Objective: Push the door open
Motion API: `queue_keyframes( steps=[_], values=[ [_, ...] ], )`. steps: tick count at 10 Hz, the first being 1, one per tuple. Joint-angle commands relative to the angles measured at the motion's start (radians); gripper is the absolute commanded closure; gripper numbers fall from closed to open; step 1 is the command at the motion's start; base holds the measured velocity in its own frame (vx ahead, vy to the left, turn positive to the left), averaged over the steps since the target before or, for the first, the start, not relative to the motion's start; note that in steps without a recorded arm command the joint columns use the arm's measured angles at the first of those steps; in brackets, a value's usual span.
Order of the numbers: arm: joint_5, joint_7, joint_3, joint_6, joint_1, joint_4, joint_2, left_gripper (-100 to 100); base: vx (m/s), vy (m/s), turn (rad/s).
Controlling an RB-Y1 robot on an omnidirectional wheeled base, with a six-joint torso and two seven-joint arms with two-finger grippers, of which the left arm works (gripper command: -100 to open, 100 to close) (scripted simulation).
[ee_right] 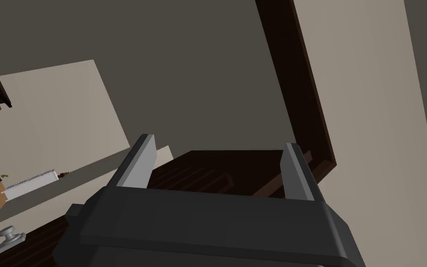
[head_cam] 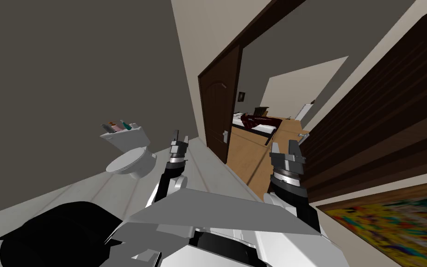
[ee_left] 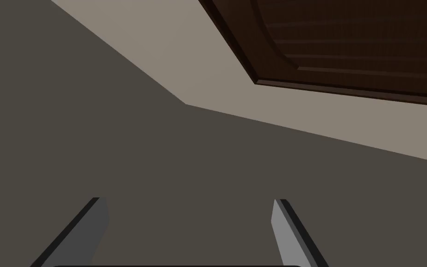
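A dark brown door [head_cam: 384, 116] stands swung wide along my right side, and its silver handle [head_cam: 303, 136] sits near its free edge. In the head view my right gripper [head_cam: 284, 146] is open just left of that edge, close below the handle. The right wrist view has the open gripper [ee_right: 219, 141] in front of the door's dark panel [ee_right: 208, 171], with a knob [ee_right: 9, 234] off to one side and the door frame [ee_right: 296, 79] beyond. My left gripper [head_cam: 180, 136] is raised beside the toilet, open [ee_left: 188, 200], facing a grey wall.
A second dark door [head_cam: 217, 116] stands left of the doorway. Beyond the opening lie a wooden floor [head_cam: 249, 153] and a bed [head_cam: 256, 123]. A white toilet [head_cam: 129, 162] with bottles [head_cam: 115, 126] on its tank is at my left. A colourful painting [head_cam: 393, 222] hangs low right.
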Motion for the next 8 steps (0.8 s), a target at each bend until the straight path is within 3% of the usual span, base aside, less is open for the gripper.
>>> queue_keyframes(
  steps=[1,8],
  values=[
    [0.0,0.004,-0.011,0.003,-0.013,0.03,0.007,-100,0.095,0.105,-0.089],
    [-0.002,0.022,-0.064,0.019,-0.07,0.167,0.034,-100,0.116,0.028,-0.094]
  ],
)
